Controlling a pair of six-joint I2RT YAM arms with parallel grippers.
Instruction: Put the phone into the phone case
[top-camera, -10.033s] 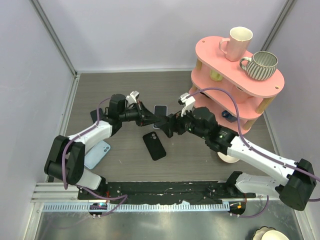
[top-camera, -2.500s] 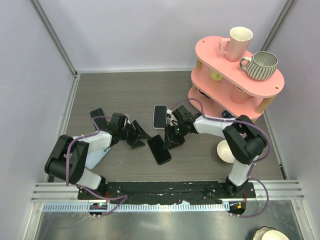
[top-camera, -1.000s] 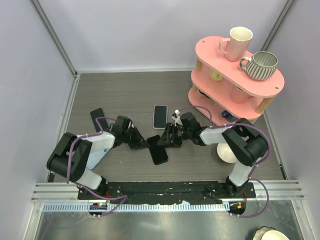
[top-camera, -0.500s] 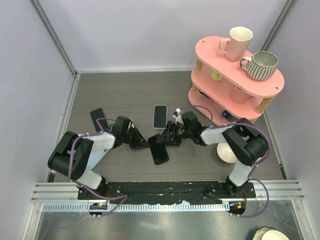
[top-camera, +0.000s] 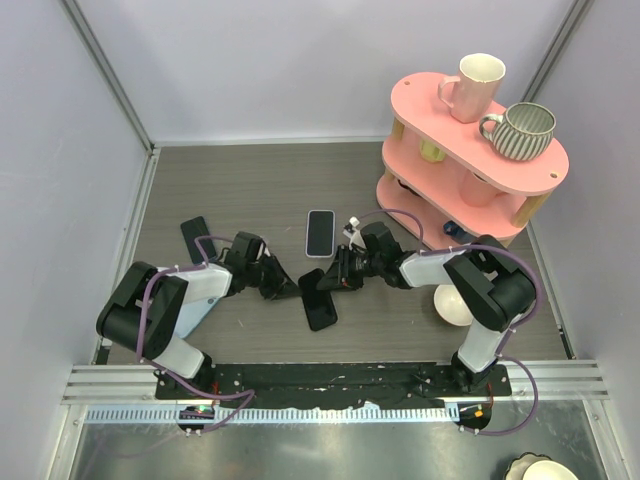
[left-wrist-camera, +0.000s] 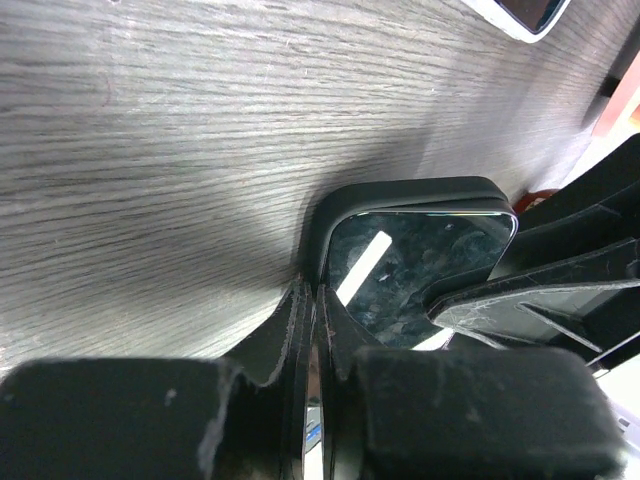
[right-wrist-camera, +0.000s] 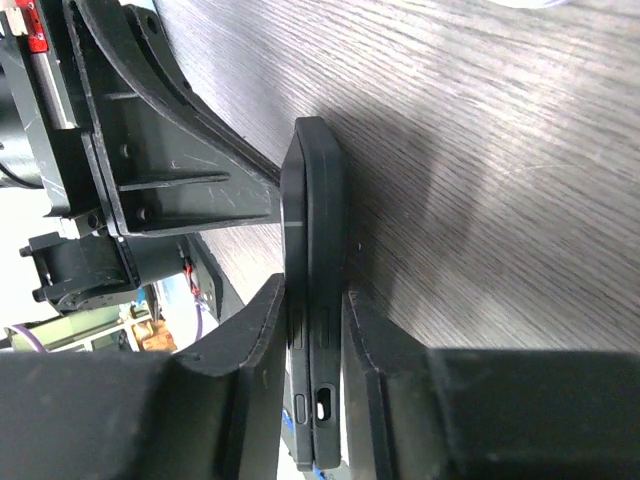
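Pinching phone (right-wrist-camera: 293, 210) + case (right-wrist-camera: 328, 220) edgewise w/ R gripper (top-camera: 332, 283). Pressed shut w/ L gripper (top-camera: 288, 288) at case rim, opposite side. Working low over grey wood-grain table (top-camera: 230, 190). White walls (top-camera: 300, 60) ahead, pink shelf (top-camera: 420, 100) behind R wrist.

Bowl (top-camera: 541, 468) cropped at bottom edge (top view), phone case (left-wrist-camera: 400, 192) upper end partly hidden

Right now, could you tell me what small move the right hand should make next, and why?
Probably squeeze gently: the right hand straddles phone and phone case edge-on, a seam shows between them, and the left hand seems to pinch its corner.
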